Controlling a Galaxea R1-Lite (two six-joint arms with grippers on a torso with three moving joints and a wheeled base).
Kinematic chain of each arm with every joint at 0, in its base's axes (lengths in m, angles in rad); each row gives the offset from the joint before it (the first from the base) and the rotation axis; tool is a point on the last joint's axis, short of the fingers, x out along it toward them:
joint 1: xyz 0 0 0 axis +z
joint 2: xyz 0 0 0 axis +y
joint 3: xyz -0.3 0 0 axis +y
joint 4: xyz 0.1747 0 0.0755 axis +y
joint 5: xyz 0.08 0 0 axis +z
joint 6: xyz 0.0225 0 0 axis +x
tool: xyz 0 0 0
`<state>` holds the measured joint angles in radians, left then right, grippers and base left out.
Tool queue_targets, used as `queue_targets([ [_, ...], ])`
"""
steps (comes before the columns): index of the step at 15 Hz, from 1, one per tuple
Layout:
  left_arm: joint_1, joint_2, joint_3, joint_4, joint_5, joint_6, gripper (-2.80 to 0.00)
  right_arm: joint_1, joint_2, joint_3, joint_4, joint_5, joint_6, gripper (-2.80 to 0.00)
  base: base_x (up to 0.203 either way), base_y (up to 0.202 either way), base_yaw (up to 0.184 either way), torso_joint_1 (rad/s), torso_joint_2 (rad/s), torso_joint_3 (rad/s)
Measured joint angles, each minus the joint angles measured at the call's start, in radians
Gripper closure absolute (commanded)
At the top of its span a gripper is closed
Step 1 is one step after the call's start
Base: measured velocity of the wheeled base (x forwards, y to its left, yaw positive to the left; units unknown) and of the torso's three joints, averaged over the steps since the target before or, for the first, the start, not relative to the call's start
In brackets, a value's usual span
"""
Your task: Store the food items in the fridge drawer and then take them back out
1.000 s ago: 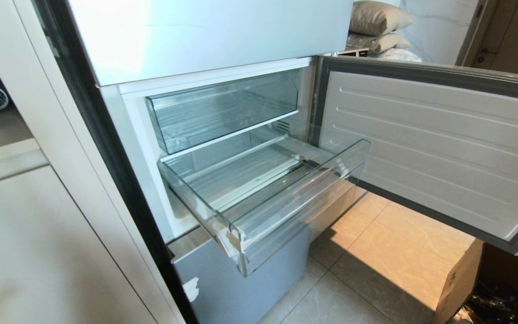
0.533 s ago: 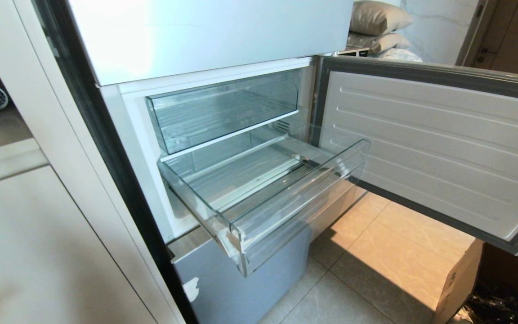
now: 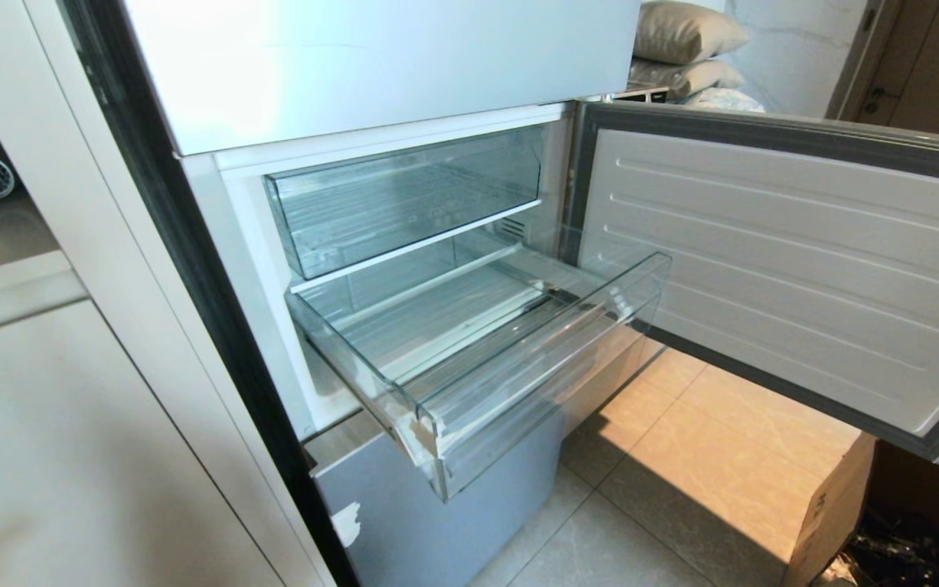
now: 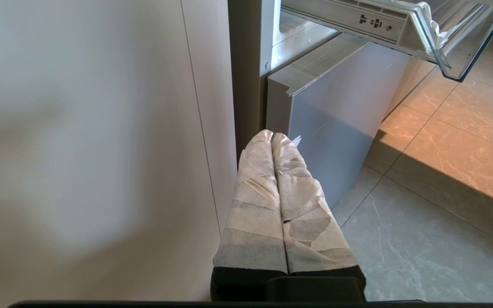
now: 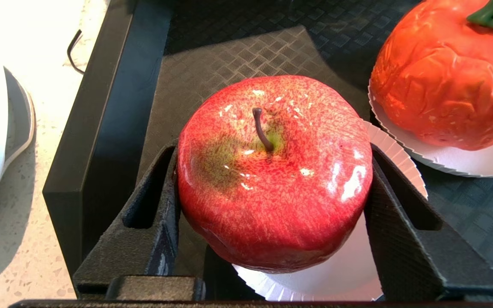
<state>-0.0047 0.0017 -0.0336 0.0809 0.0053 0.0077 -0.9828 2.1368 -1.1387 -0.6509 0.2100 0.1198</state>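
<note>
The right gripper (image 5: 272, 201) is seen at the bottom of its wrist frame with a finger pressed against each side of the red apple (image 5: 274, 171), which sits on a white paper plate (image 5: 394, 145) in a black tray (image 5: 96, 128). The fridge drawer (image 3: 469, 342) is pulled out at head-view centre. The left gripper (image 4: 272, 137) is pressed closed, holding nothing.

The right gripper (image 5: 272, 179) is straddling the apple (image 5: 274, 171), one finger (image 5: 152, 214) lying against each side of it. The apple is sitting on a paper plate (image 5: 383, 239) inside a tray (image 5: 101, 128). Beyond the gripper, a second fruit (image 5: 447, 72) is resting on another plate (image 5: 464, 162) beside it.
</note>
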Motion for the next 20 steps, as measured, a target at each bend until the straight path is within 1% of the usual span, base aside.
queue_targets([
  [4,0.0,0.0,0.0,0.0,0.0,0.0,0.0,0.001,-0.046,0.03,0.015,-0.006,0.006,0.0,0.0,0.0,0.0,0.0,0.0,0.0],
  [7,0.0,0.0,0.0,0.0,0.0,0.0,0.0,-0.003,-0.169,0.095,0.04,-0.04,0.002,0.0,0.0,0.0,0.0,0.0,0.0,0.0],
  [12,0.0,0.0,0.0,0.0,0.0,0.0,0.0,-0.047,-0.521,0.278,0.128,-0.062,-0.008,0.0,0.0,0.0,0.0,0.0,0.0,0.0],
  [15,0.0,0.0,0.0,0.0,0.0,0.0,0.0,-0.071,-0.748,0.394,0.159,-0.077,-0.012,0.0,0.0,0.0,0.0,0.0,0.0,0.0],
  [20,0.0,0.0,0.0,0.0,0.0,0.0,0.0,-0.077,-1.11,0.632,0.191,-0.085,-0.013,0.0,0.0,0.0,0.0,0.0,0.0,0.0],
])
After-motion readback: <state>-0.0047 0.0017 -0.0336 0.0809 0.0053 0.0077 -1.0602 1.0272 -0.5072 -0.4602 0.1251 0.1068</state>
